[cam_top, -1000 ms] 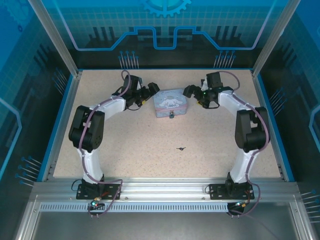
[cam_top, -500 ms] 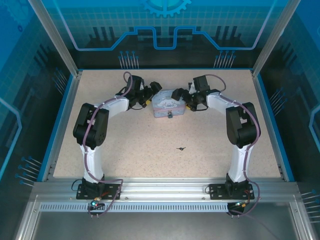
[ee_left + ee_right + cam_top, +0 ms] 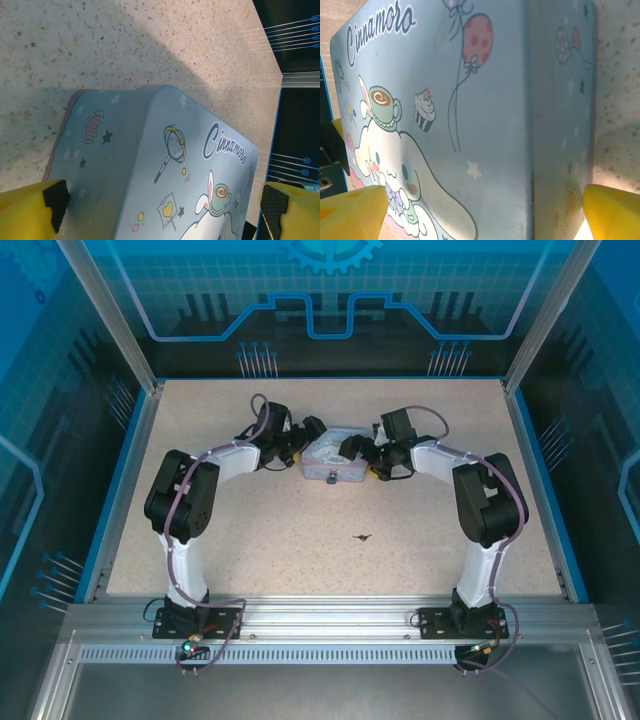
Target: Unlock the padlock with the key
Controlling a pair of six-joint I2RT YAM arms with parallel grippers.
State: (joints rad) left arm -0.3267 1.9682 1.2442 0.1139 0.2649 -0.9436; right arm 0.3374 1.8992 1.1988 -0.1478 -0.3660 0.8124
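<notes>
In the top external view both arms have swung inward over the last second and now meet at the pale blue-grey cartoon-printed tin box in the upper middle of the speckled beige table: the left gripper is at its left end and the right gripper over its right part. The tin seems nudged slightly toward the lower left. The tiny dark metal padlock hangs at its lower edge, and the thin dark key has not moved, lying well apart below centre. In the left wrist view the left gripper is spread wide, its yellow fingers straddling the tin. In the right wrist view the right gripper is just as wide around the tin. I judge they are bracing the box, with the key still to be fetched
</notes>
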